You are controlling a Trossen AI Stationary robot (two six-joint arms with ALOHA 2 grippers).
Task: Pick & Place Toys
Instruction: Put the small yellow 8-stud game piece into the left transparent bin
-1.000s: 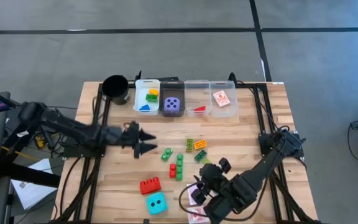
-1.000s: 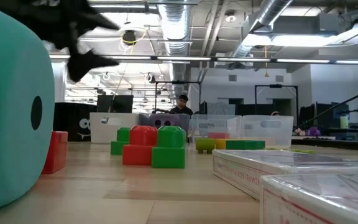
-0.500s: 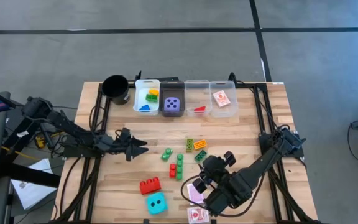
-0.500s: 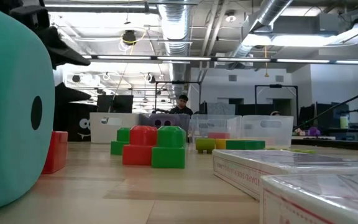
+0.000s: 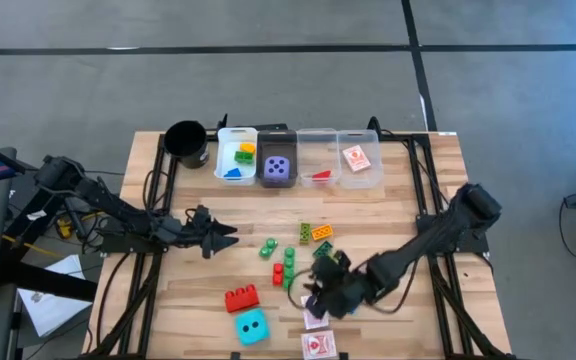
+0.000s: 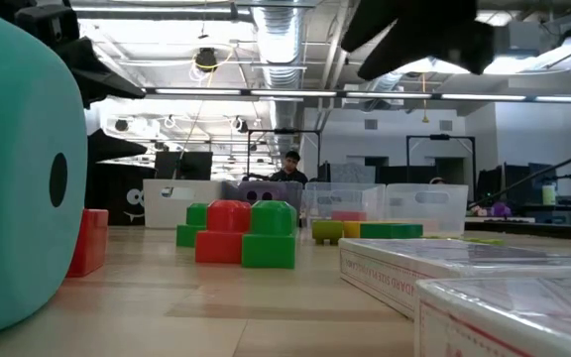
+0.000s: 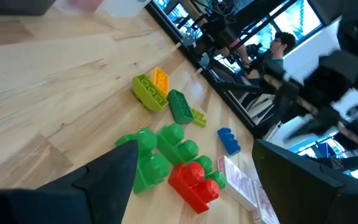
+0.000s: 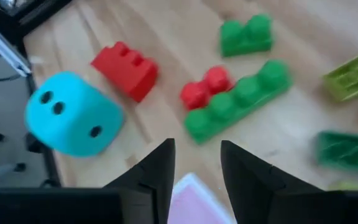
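Pink card (image 8: 191, 193) sits half-hidden between the narrowly parted fingers of the right end effector (image 5: 320, 296), beside the cyan die (image 5: 250, 324); whether it is gripped is unclear. Left end effector (image 5: 230, 236) hangs wide open, empty, farther up the counter (image 5: 388, 215).

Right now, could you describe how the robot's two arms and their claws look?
Both arms are dark, nearly black, built of jointed segments. The left claw ends in two pointed, tapering fingers with a matte black surface. The right claw has the same black fingers. Black cables run along the arms near their bases. No markings are visible.
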